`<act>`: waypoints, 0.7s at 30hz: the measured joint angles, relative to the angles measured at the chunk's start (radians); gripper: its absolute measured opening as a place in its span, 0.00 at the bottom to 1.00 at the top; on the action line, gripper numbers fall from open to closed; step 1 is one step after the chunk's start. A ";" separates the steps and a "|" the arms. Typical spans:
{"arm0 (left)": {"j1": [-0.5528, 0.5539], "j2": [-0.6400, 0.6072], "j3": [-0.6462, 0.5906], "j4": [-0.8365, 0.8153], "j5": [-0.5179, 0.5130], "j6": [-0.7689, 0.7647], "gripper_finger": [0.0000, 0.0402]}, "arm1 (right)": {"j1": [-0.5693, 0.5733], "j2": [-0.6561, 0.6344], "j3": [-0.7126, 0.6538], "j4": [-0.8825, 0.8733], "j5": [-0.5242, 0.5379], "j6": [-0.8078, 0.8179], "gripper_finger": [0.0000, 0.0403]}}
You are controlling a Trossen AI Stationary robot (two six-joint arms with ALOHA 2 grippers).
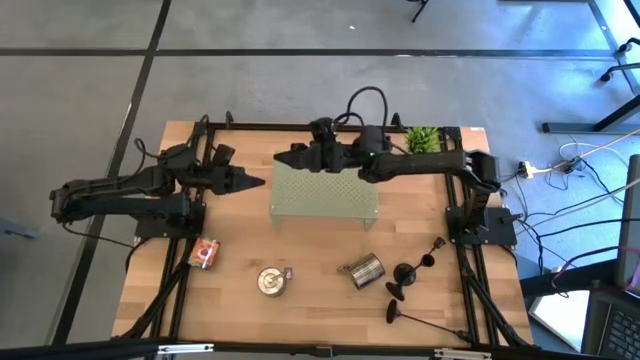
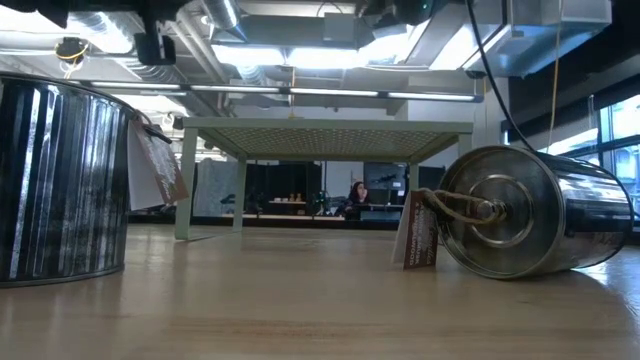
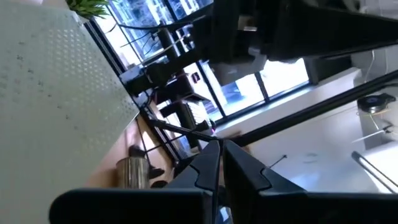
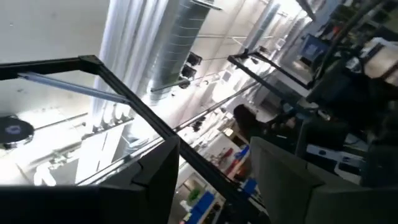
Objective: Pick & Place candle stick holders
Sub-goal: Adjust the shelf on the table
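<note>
— Where do we stand with the black metal candle stick holders (image 1: pixel 415 272)?

— We see them at the near right corner of the pale wooden table (image 1: pixel 240 300), well apart from both arms. One lies flat by the near edge (image 1: pixel 415 317) with its thin stem along the boards; the other two (image 1: pixel 400 280) look tipped or leaning just beside the ribbed silver tin can (image 1: pixel 364 269). We cannot tell whether those two touch each other.

— And our tools?

— Our left gripper (image 1: pixel 252 182) hangs beside the left edge of the pale green perforated metal riser (image 1: pixel 324 190), fingers (image 3: pixel 208 168) pressed together with nothing between them. Our right gripper (image 1: pixel 285 157) is up over the riser's far side, jaws partly parted and empty.

— How would we expect a holder to handle?

— Stiff and probably fairly light, with most weight in the flared base. The stem is thin, smooth and round, so we judge it could twist or slip in the jaws. We would close across the stem near the base, where it should swing least.

— Any risk?

— A lying holder may roll when nudged, and the can sits close.
</note>
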 joint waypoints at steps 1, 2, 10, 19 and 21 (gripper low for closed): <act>0.003 0.000 0.000 0.000 0.000 0.010 0.04 | -0.002 0.001 0.000 0.002 -0.005 0.001 0.50; 0.006 -0.001 0.000 -0.005 0.000 0.021 0.04 | -0.006 0.001 0.000 0.002 -0.016 0.001 0.50; 0.057 0.000 0.000 -0.299 -0.063 -0.035 0.03 | -0.052 0.000 0.000 -0.289 -0.051 -0.041 0.50; 0.063 0.000 0.000 -0.343 -0.066 0.070 0.02 | -0.070 0.000 0.000 -0.529 -0.094 -0.106 0.50; 0.063 0.000 0.000 -0.342 -0.065 0.083 0.02 | -0.069 -0.009 0.000 -0.549 -0.129 -0.110 0.50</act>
